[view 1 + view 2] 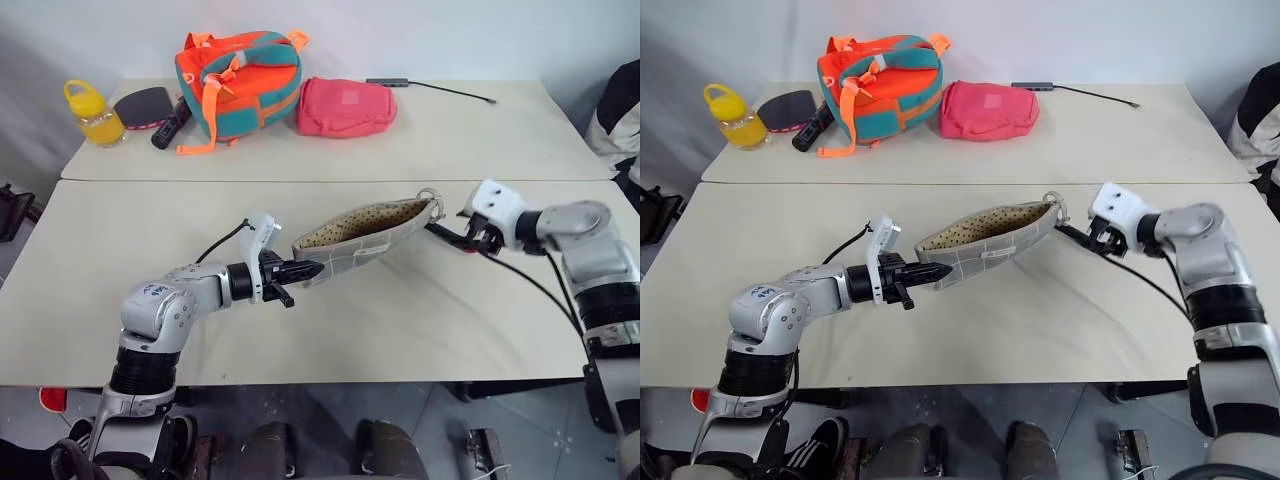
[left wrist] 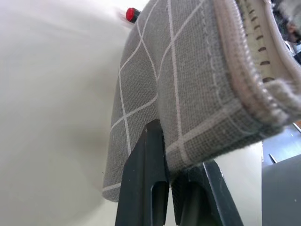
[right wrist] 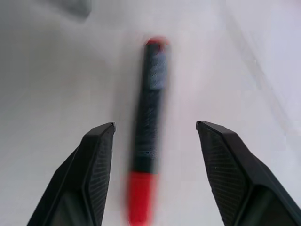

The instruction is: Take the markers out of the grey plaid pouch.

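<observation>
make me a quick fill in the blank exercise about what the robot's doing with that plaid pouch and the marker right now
1. The left end effector is shut on one end of the grey plaid ____.
2. Between the open fingers of the right end effector lies a dark marker with ____ ends.
3. On the far table, the backpack sits next to a ____ pouch.

Missing words: pouch; red; pink

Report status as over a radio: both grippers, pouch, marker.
Left gripper shut on grey plaid fabric pouch, held off table. Right gripper open; black marker with red ends between its fingers, not gripped. No obstruction.
</observation>
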You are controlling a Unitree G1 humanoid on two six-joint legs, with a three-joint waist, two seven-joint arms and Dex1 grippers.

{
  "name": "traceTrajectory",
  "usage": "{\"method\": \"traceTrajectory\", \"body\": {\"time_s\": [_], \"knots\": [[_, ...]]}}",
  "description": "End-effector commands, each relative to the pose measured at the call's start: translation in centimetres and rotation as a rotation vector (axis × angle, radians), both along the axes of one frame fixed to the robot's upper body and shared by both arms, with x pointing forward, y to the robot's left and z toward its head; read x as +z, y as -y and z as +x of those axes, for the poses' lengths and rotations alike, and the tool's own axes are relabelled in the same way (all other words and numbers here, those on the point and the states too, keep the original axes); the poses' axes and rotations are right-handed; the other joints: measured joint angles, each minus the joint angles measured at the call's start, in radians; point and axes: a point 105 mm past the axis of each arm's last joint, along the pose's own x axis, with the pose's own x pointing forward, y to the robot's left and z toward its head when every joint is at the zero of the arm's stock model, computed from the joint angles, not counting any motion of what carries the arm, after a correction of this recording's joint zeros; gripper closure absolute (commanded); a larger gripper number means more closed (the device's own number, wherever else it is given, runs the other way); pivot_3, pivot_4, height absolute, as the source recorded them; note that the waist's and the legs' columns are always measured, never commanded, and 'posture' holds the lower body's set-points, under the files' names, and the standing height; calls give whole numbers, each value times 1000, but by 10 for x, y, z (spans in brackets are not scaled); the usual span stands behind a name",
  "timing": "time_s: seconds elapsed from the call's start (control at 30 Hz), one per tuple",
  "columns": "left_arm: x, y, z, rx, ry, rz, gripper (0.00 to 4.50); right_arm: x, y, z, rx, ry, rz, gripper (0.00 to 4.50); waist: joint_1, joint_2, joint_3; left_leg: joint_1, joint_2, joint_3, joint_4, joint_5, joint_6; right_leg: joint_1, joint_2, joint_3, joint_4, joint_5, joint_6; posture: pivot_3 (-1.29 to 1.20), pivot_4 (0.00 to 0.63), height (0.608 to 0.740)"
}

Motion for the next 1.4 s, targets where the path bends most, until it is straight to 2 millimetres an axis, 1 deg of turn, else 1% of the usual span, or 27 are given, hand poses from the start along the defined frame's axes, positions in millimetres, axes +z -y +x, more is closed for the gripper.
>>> {"method": "traceTrajectory", "body": {"time_s": [0.03,0.07,0.1,0.13,0.2,0.27,0.3,0.33,0.4,0.5,0.53,0.6,0.63,0.7,0.73,0.8,0.87,0.93,1.03,1.1,1.2,1.3,1.4], "knots": [[9,7,-3,-31,37,-20,4500,60,-3,-6,45,144,-4,1969,0,0,0,0,0,0,0,0,0,0,0,0,0,0,0,0,150,740],[9,8,-3,-32,37,-20,4500,68,-7,-6,58,166,-6,2177,0,0,0,0,0,0,0,0,0,0,0,-1,0,0,0,0,150,740],[9,9,-3,-34,36,-21,4500,74,-12,-6,76,186,-2,2522,0,0,0,0,0,-1,0,0,0,0,0,-1,0,0,0,0,150,740],[8,10,-3,-37,35,-22,4500,79,-22,-8,117,205,16,2879,0,0,0,0,0,-1,0,0,0,0,0,-1,0,0,0,0,150,740],[8,11,-3,-41,34,-21,4500,89,-54,-19,249,207,123,3562,1,0,0,0,0,-1,0,0,0,0,0,-1,0,0,0,0,150,740],[7,12,-3,-44,27,-27,4500,89,-82,-37,389,163,191,4307,0,0,0,0,0,0,0,0,0,0,0,0,0,0,0,0,150,740],[7,13,-3,-46,26,-28,4500,88,-93,-47,456,144,196,4448,1,0,0,0,0,-1,-1,0,0,0,0,-1,1,0,0,0,150,740],[7,14,-4,-51,20,-27,4500,85,-106,-58,527,118,206,4448,3,0,0,0,0,-1,0,0,0,0,0,-1,1,0,0,0,150,740],[4,16,-8,-81,8,0,4500,74,-124,-76,625,64,195,4448,8,0,0,0,0,-2,0,0,0,0,0,-1,1,0,0,0,150,740],[1,16,-11,-107,-6,14,4500,47,-144,-91,703,-23,150,4448,11,0,0,0,0,-3,0,0,0,0,0,-1,1,0,0,0,150,740],[1,17,-11,-117,-7,20,4500,37,-148,-91,708,-28,114,4448,11,0,0,0,0,-3,0,0,0,0,0,-1,1,0,0,0,150,740],[0,18,-12,-130,-4,39,4500,20,-148,-85,699,-16,15,4448,10,0,0,0,0,-2,1,0,0,1,0,-1,1,0,0,0,150,740],[0,18,-12,-133,-5,41,4500,15,-147,-81,689,-9,-19,4448,8,0,0,0,0,-2,1,0,0,1,0,-1,1,0,0,0,150,740],[3,19,-16,-167,-30,18,4500,2,-139,-69,659,16,-152,4448,3,0,0,0,-1,-1,1,0,0,0,0,0,1,0,0,0,150,740],[5,20,-20,-194,-47,4,4500,-2,-137,-66,662,22,-199,4448,2,0,0,0,-1,-1,1,0,0,0,0,0,1,0,0,0,150,740],[8,19,-25,-230,-68,-7,4500,-5,-136,-66,675,9,-219,4448,1,0,0,0,0,-1,1,0,0,0,0,0,1,0,0,0,150,740],[7,12,-34,-283,-95,15,4500,-7,-139,-72,716,-21,-222,4448,1,0,0,0,0,-1,1,0,0,0,1,0,2,0,0,0,150,740],[6,7,-39,-311,-107,42,4500,-7,-140,-76,731,-58,-202,4448,-3,0,0,0,0,-2,0,0,0,0,1,0,1,0,0,0,150,740],[5,-2,-36,-321,-105,75,4500,-8,-139,-81,748,-84,-237,4448,0,0,0,0,0,-2,0,0,0,0,1,-1,1,0,0,0,150,740],[9,-4,-28,-312,-110,59,4500,-8,-141,-85,772,-92,-260,4448,2,0,0,0,0,-1,0,0,0,0,1,0,1,0,0,0,150,740],[2,-5,-17,-296,-109,66,4500,-14,-145,-84,761,-122,-258,4448,5,0,0,0,0,-2,1,0,0,0,1,0,1,0,0,0,150,740],[-5,-1,-14,-298,-105,74,4500,-19,-146,-76,736,-108,-282,3846,2,0,0,0,0,-1,1,0,0,0,1,0,2,0,0,0,150,740],[-5,2,-12,-298,-93,73,4500,-21,-150,-74,740,-76,-289,2880,2,0,0,0,0,-1,1,0,0,0,1,0,2,0,0,0,150,740]]}}
